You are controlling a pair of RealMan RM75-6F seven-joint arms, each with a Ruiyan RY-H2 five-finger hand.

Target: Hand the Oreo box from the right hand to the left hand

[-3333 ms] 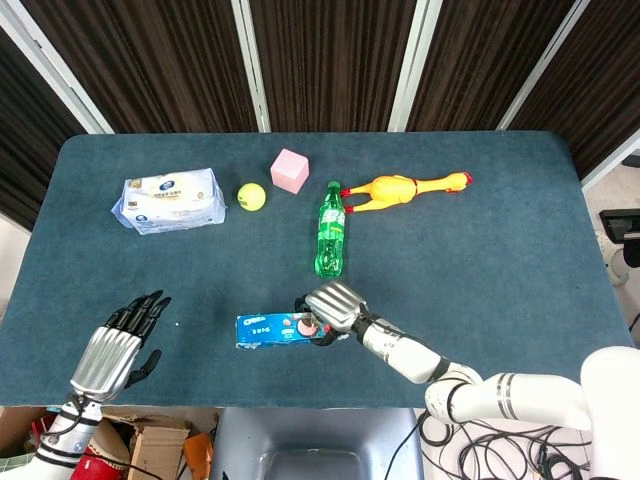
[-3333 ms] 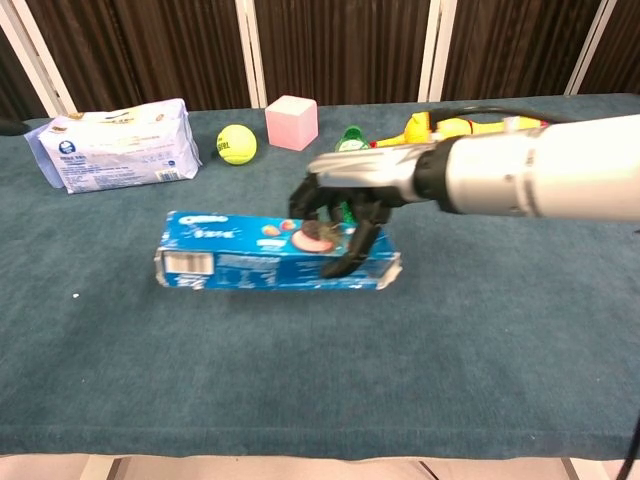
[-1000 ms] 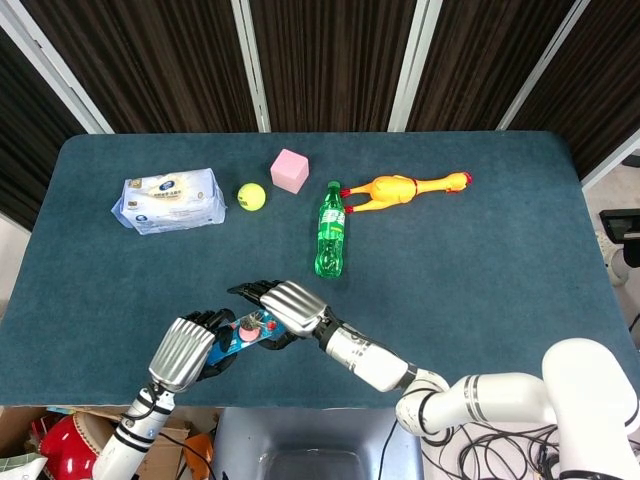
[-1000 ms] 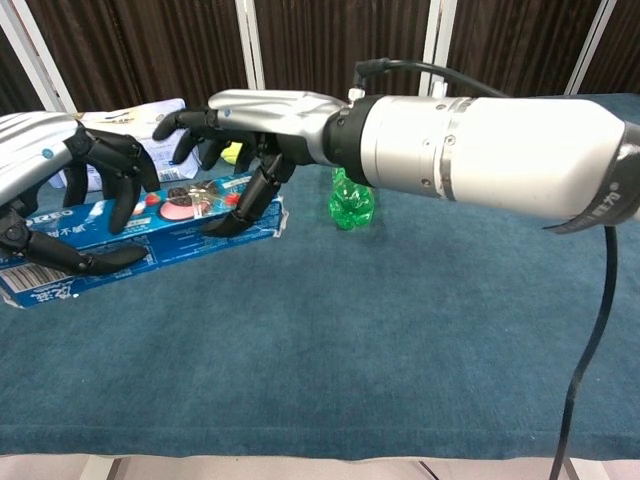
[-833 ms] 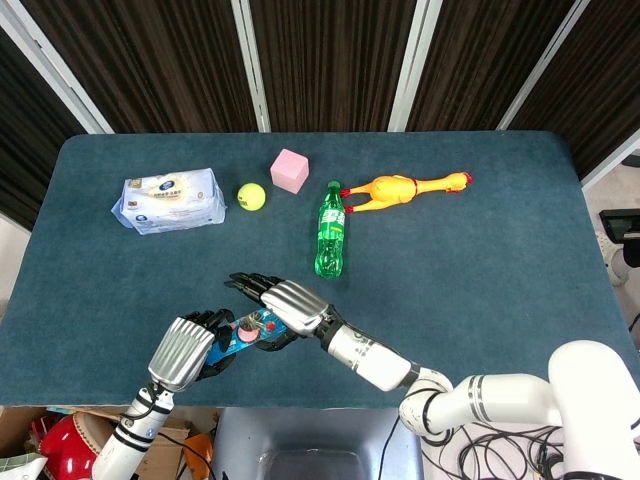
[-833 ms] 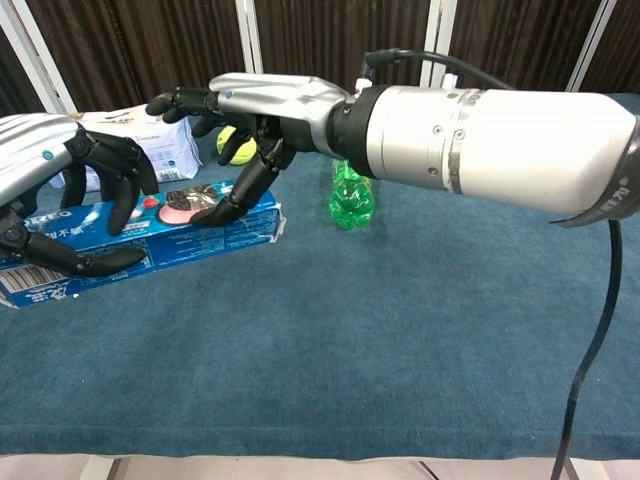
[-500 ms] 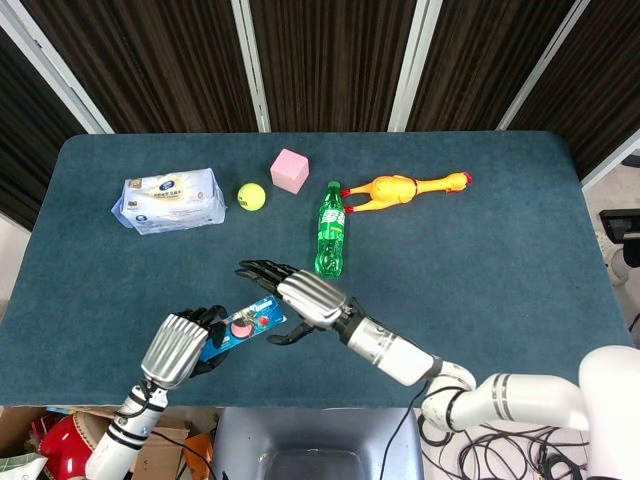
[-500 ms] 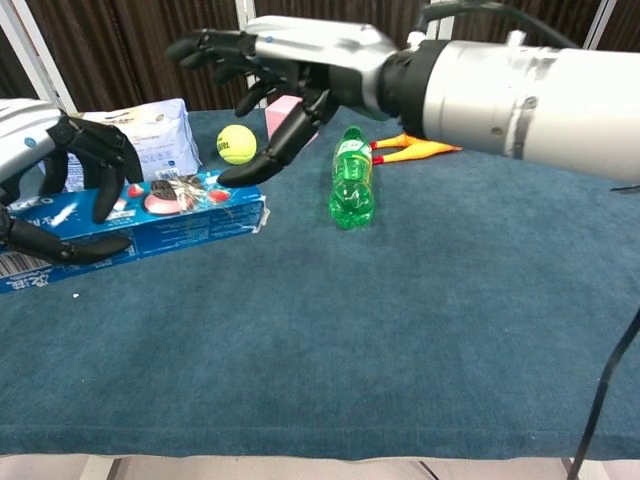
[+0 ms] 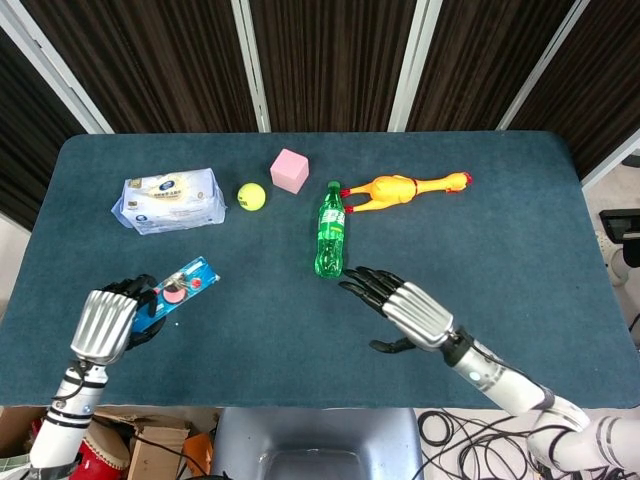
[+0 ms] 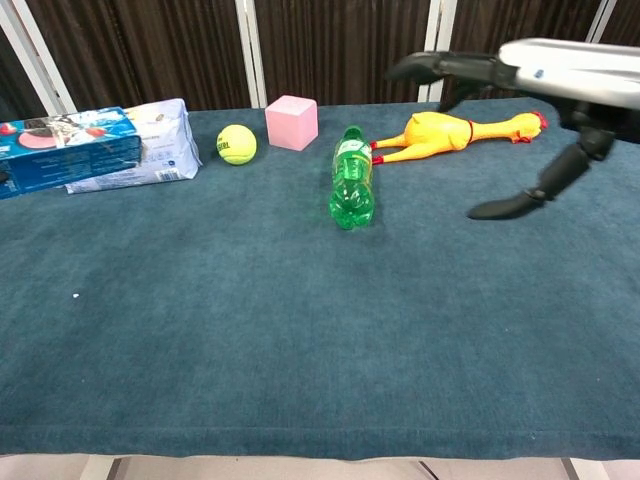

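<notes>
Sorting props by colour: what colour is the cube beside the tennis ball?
Pink. The cube shows best in the chest view, right of the tennis ball.

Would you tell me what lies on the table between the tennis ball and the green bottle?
The pink cube sits between the tennis ball and the green bottle, clearest in the head view.

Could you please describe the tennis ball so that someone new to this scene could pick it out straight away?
Look along the far side of the blue table. Between the white tissue pack and the pink cube sits the tennis ball. It is the only round thing there, small and yellow-green.
</notes>
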